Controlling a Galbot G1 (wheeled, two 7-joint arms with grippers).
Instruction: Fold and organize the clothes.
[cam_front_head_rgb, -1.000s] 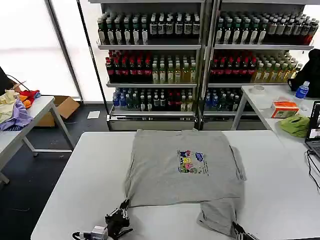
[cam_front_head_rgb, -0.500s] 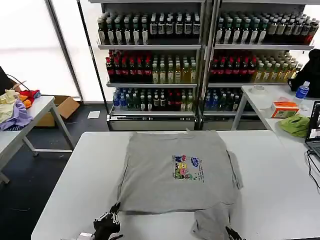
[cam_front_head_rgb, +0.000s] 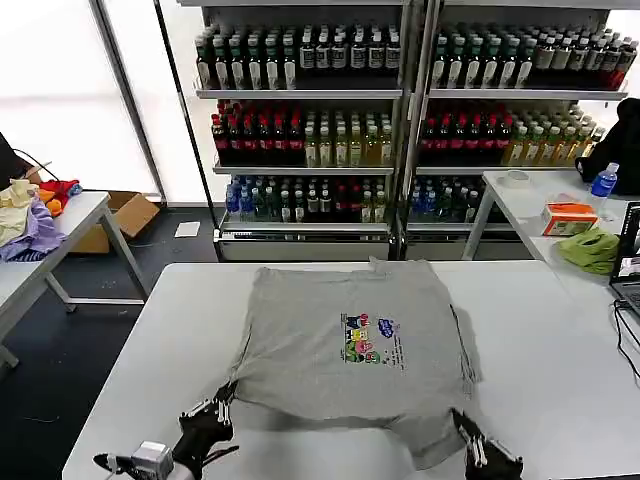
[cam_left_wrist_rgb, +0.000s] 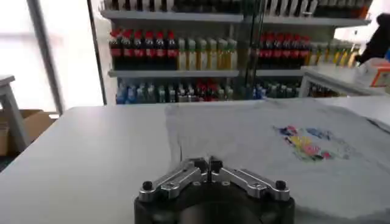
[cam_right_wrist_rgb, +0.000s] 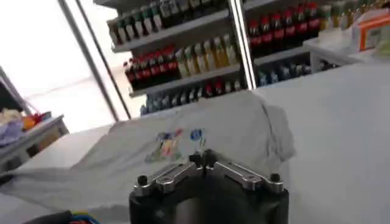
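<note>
Lifted at the near edge: a light grey cotton shirt (cam_front_head_rgb: 345, 345) with a small multicolour chest print (cam_front_head_rgb: 366, 341) is spread across the middle of the white counter (cam_front_head_rgb: 560, 350), its collar end toward the far edge and its hem toward the near edge.
Shirt shape: one sleeve folds in along the right side, and the near right corner of the hem hangs down in a bunched flap.
Left tool (cam_front_head_rgb: 222, 398): it sits at the near left corner of the shirt, close to the counter's near edge; in the left wrist view its fingers (cam_left_wrist_rgb: 196, 168) meet at the tips, pinched on the shirt's hem.
Right tool (cam_front_head_rgb: 468, 436): it sits at the near right corner of the shirt by the near edge; in the right wrist view its fingers (cam_right_wrist_rgb: 196, 161) are drawn together, with the grey cloth right at the tips.
Behind the counter: shelves of bottled drinks (cam_front_head_rgb: 300, 120).
</note>
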